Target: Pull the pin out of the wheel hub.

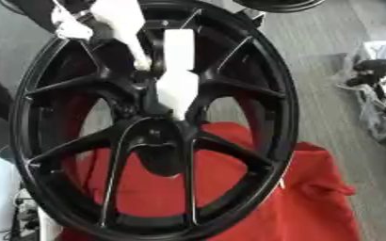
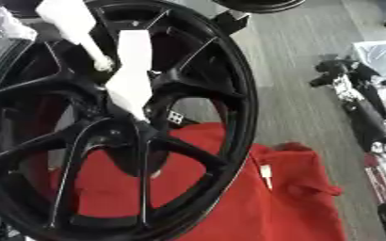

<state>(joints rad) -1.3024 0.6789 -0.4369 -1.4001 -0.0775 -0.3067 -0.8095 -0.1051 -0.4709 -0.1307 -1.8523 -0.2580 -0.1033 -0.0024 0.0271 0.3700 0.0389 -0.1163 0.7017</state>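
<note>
A large black spoked wheel (image 1: 254,94) stands tilted and fills most of both views. A long white flat pin (image 1: 178,80) sits against the hub (image 1: 159,127), its narrow lower end at the hub's centre. From the upper left a second white tapered piece (image 1: 126,28) reaches down to the hub beside the pin, and something white and glove-like (image 1: 68,26) is behind it. My right arm, black and silver, lies at the right edge with its hand (image 2: 332,75) well away from the wheel. My left hand is the white tapered piece from the upper left.
A red cloth (image 1: 311,207) lies under and behind the wheel's lower half. A dark rounded shape (image 1: 159,157) hangs just below the hub. Grey floor (image 1: 311,56) runs to the right of the wheel. White objects and cables (image 1: 19,214) sit at the lower left.
</note>
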